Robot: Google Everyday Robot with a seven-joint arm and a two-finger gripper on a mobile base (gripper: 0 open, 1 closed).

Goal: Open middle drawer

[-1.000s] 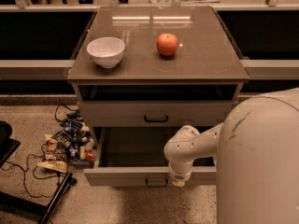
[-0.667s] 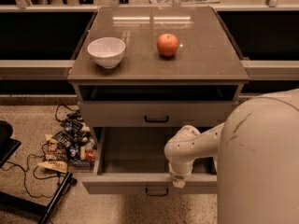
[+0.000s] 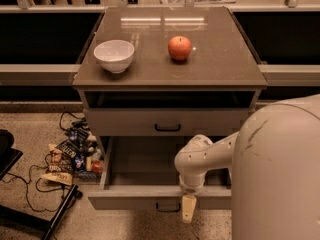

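Note:
The middle drawer is the wide grey-beige one with a low front panel. It stands pulled far out toward me, and its flat grey interior shows empty. Its small black bar handle is at the centre of the front. My gripper hangs at the front panel's edge, just right of the handle, below my white wrist. The taller-fronted drawer above it, with the same kind of handle, is almost closed.
A white bowl and a red apple sit on the cabinet top. Snack packets and cables lie on the floor at left, by a black stand leg. My white arm body fills the lower right.
The middle drawer has slid a little further out toward me, and my gripper has opened wide at its front panel.

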